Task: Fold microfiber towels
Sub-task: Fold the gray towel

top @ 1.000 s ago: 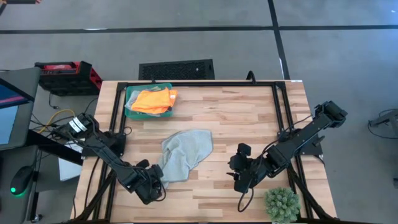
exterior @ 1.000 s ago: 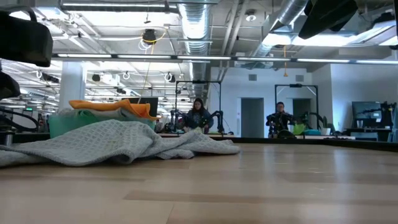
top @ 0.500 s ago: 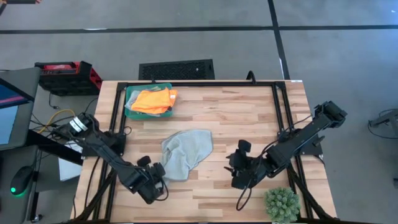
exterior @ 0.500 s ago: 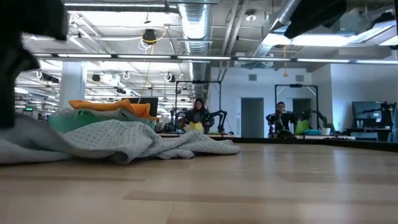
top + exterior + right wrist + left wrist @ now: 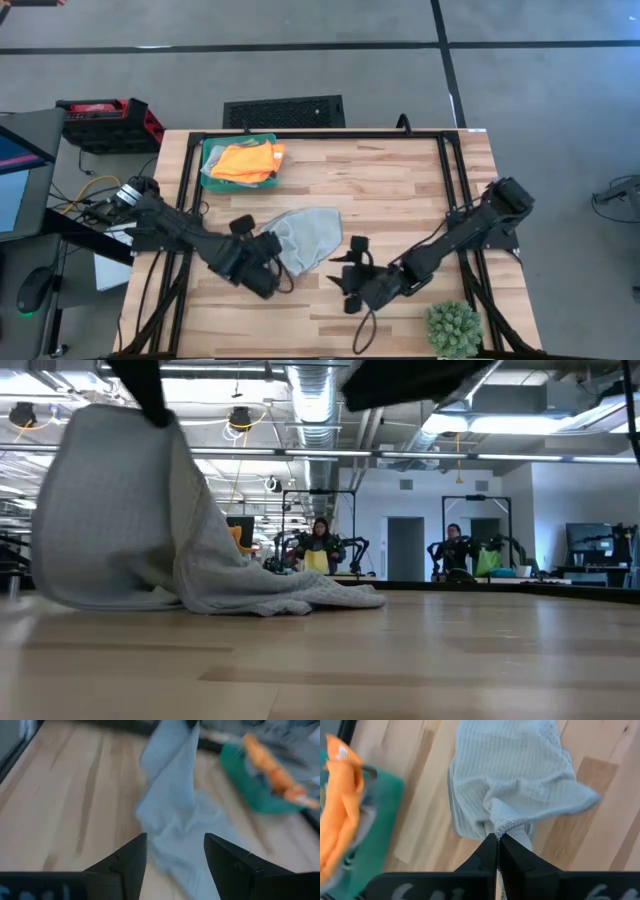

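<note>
A pale grey microfiber towel [image 5: 310, 232] lies near the table's middle. One end of it is raised, and in the low view that end hangs as a tall drape [image 5: 120, 510]. My left gripper [image 5: 272, 255] is above the towel's near-left end and shut on it. My right gripper [image 5: 345, 282] hovers to the right of the towel, open and holding nothing; its fingers frame the towel [image 5: 175, 805] from a distance. An orange towel [image 5: 248, 160] lies in the green tray [image 5: 207, 150] at the far left. My left gripper pinches the towel's hemmed edge [image 5: 506, 826] between its two shut fingers, where the cloth is bunched. The fingers slant down from above. The cloth hangs below them and spreads downward. Its far part [image 5: 310, 595] still lies on the table.
A spiky green plant ball [image 5: 453, 328] sits at the near right corner. Black frame rails run along the table's left, right and far sides. Bare wood stretches across the near middle and the far right. People stand in the room beyond the table.
My left gripper has risen and moved toward the table's far edge and right. It carried the towel's near-left end up, while the towel's far part stayed on the table. My right gripper has moved left toward the towel and stayed open.
</note>
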Available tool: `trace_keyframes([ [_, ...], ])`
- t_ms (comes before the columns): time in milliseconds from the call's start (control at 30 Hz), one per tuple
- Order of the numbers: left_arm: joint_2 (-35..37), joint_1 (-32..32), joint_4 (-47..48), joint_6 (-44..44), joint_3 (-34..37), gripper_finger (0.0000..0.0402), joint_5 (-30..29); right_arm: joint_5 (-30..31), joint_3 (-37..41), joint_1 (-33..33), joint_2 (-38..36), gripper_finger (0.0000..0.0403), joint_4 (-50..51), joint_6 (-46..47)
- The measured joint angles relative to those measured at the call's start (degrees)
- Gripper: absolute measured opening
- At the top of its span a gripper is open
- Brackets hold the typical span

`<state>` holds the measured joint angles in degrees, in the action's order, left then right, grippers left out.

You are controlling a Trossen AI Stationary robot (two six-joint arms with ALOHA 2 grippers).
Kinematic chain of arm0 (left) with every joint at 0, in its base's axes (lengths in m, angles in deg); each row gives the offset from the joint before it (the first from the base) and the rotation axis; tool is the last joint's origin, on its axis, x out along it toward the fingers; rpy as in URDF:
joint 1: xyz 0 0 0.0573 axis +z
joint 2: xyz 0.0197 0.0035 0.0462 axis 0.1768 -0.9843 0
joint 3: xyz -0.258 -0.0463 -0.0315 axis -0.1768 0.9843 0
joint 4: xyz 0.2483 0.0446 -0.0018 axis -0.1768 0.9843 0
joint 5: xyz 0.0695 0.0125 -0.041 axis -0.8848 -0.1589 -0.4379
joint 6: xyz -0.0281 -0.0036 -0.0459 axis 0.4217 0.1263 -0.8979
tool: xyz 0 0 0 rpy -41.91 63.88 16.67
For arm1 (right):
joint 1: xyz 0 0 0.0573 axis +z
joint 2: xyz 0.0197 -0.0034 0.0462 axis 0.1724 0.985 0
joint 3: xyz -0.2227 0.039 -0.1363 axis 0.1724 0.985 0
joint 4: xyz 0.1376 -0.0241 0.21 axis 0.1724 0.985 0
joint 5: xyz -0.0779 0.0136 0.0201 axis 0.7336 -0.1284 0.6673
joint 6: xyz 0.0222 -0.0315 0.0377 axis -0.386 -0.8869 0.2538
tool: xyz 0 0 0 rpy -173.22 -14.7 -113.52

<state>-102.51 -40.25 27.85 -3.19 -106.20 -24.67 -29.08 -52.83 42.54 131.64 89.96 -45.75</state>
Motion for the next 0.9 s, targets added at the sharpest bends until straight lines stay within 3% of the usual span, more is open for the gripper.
trace_keyframes([
  [200,-0.04,3.69,-0.19,5.38,-2.57,0.0000,-0.69,-0.16,0.04,-3.44,5.30,0.0221,-13.33,-2.58],
  [500,-0.04,4.46,-0.13,7.23,-2.84,0.0000,-1.56,-0.38,-0.50,-6.39,13.65,0.0221,-34.42,-11.87],
  [900,-0.04,4.46,-0.09,7.42,-2.83,0.0000,-2.36,1.55,-10.95,-8.45,22.81,0.0221,-34.51,-11.96],
])
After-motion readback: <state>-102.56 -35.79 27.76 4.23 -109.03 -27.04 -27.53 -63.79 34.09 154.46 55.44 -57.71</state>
